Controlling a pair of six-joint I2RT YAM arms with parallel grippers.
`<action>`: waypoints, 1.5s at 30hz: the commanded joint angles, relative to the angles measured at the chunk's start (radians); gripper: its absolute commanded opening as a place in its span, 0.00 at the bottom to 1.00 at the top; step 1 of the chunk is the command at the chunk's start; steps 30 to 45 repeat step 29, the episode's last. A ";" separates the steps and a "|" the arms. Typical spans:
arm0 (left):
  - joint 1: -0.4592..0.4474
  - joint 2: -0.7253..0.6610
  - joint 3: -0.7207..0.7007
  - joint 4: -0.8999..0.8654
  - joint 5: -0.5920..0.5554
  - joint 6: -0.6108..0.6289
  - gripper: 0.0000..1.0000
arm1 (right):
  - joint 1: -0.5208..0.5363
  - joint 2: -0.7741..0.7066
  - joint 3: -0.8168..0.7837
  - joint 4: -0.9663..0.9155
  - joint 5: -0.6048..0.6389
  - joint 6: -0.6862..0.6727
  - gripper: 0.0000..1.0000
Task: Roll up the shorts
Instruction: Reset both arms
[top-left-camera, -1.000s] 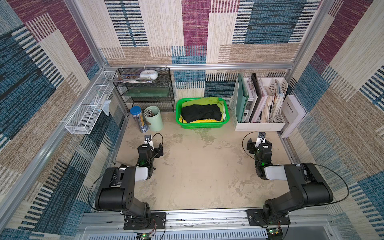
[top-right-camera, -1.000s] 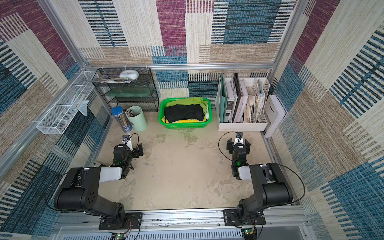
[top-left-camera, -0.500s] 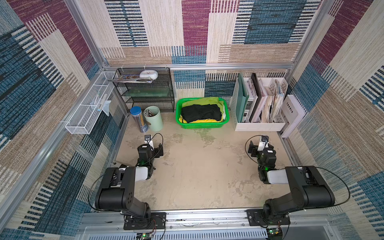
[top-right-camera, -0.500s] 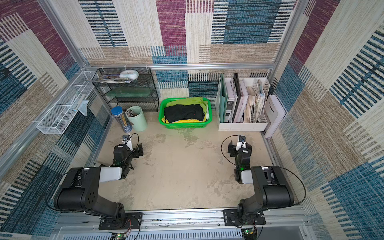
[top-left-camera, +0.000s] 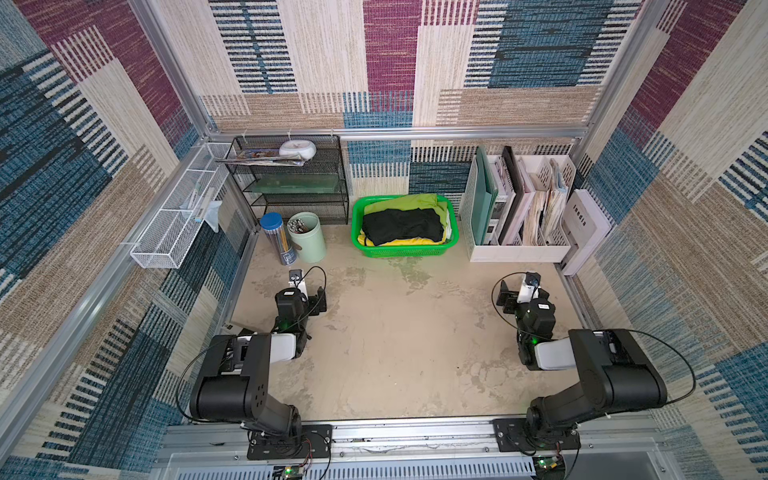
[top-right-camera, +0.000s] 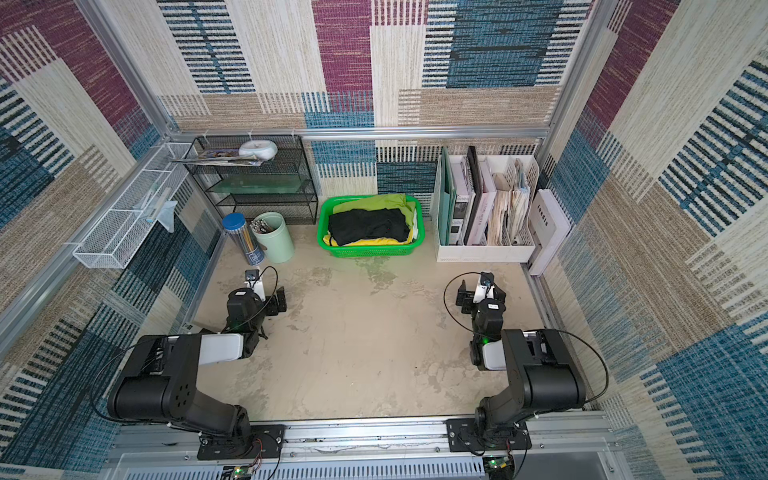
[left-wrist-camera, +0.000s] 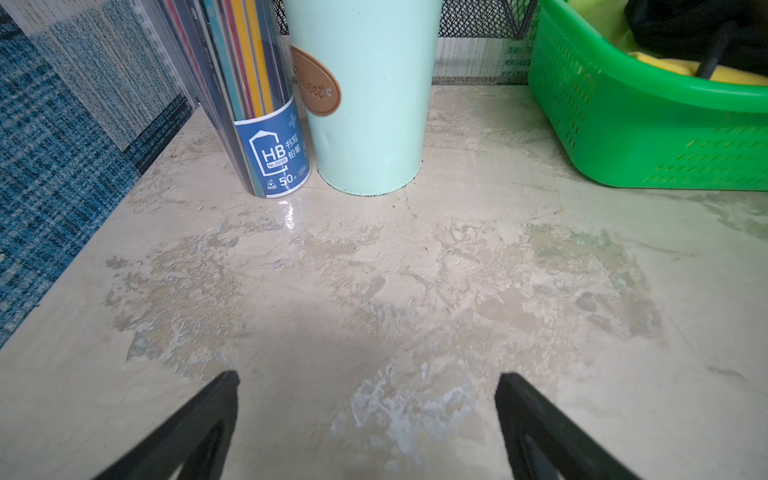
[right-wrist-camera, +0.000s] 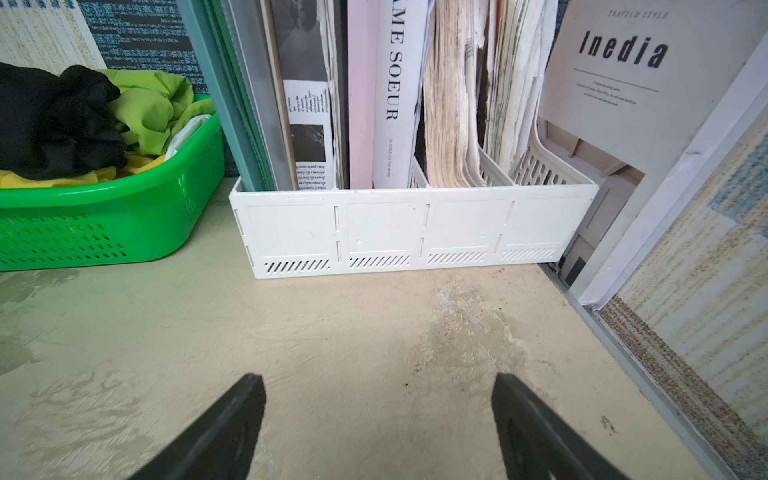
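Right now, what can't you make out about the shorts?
- Top views: shorts too small and dark; waistband, drawstring not distinguishable.
- Left wrist: shorts cut off by the frame edge, basket wall hides the rest.
- Right wrist: cut off at the frame edge.
- Yellow cloth: mostly under the shorts.

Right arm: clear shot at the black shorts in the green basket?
Probably yes. The shorts lie uppermost in the basket, uncovered; only bare table lies between them and the open right end effector.
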 joint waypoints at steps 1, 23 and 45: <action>0.001 0.001 0.003 0.017 0.006 0.003 1.00 | -0.001 0.002 0.007 0.023 -0.013 0.008 0.90; 0.001 0.004 0.003 0.020 0.009 0.002 1.00 | -0.001 0.002 0.007 0.022 -0.013 0.010 0.92; 0.000 0.001 0.006 0.014 0.009 0.004 1.00 | -0.002 0.002 0.007 0.023 -0.012 0.010 0.92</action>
